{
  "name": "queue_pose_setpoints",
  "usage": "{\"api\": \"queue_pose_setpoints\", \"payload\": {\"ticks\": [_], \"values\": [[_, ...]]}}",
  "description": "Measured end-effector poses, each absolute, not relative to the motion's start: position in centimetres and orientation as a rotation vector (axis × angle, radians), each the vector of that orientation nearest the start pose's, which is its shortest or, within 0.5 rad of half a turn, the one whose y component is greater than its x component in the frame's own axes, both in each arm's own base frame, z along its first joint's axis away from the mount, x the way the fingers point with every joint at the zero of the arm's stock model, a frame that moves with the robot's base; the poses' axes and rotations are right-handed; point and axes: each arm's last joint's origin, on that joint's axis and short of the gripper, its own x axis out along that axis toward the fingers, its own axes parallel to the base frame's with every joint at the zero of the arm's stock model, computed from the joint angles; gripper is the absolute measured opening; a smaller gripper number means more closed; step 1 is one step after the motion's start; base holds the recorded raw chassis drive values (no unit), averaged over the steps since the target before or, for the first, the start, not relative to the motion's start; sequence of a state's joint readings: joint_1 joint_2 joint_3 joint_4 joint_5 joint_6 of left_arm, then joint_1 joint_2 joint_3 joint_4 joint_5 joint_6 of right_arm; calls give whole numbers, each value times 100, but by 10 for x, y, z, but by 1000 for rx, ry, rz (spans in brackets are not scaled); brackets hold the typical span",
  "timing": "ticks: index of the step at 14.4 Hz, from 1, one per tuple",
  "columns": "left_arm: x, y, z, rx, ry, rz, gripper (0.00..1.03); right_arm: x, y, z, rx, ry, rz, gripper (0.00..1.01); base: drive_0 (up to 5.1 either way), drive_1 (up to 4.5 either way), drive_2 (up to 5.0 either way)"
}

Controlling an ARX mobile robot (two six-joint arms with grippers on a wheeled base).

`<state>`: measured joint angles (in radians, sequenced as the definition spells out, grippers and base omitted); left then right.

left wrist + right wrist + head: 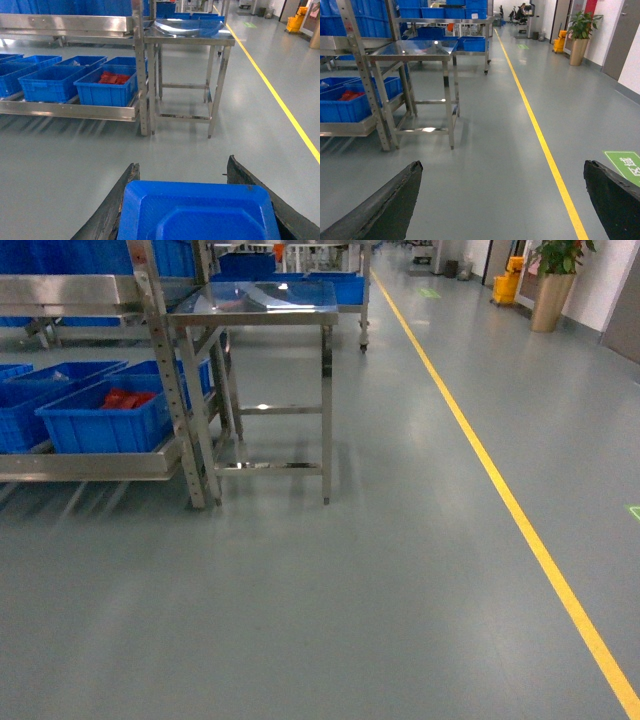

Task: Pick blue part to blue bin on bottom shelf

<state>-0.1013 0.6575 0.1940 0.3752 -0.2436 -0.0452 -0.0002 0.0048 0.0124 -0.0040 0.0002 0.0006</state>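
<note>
The left gripper [197, 200] holds the blue part [200, 212] between its two dark fingers [112, 210], and the part fills the gap between them. The right gripper [502, 200] holds nothing, and its jaws are spread wide apart over the grey floor [380, 590]. Ahead and to the left stands the steel rack [165, 370]. On the bottom shelf [90, 465] sit blue bins in a row. The blue bin [105, 420] at the right end of the shelf, next to the rack's upright post, has red things [128, 398] inside it. Just past that end of the rack stands a small steel table [265, 310] with a shiny top. A yellow line [500, 490] runs along the floor on the right. Far off by the wall is a potted plant [555, 280].
</note>
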Motion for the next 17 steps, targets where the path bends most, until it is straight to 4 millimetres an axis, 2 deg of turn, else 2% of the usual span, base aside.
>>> {"api": "queue_pose_setpoints", "payload": {"ticks": [17], "values": [[152, -8, 201, -30, 81, 144, 43, 97, 0, 167, 1, 0, 0, 98, -3, 429, -435]]}}
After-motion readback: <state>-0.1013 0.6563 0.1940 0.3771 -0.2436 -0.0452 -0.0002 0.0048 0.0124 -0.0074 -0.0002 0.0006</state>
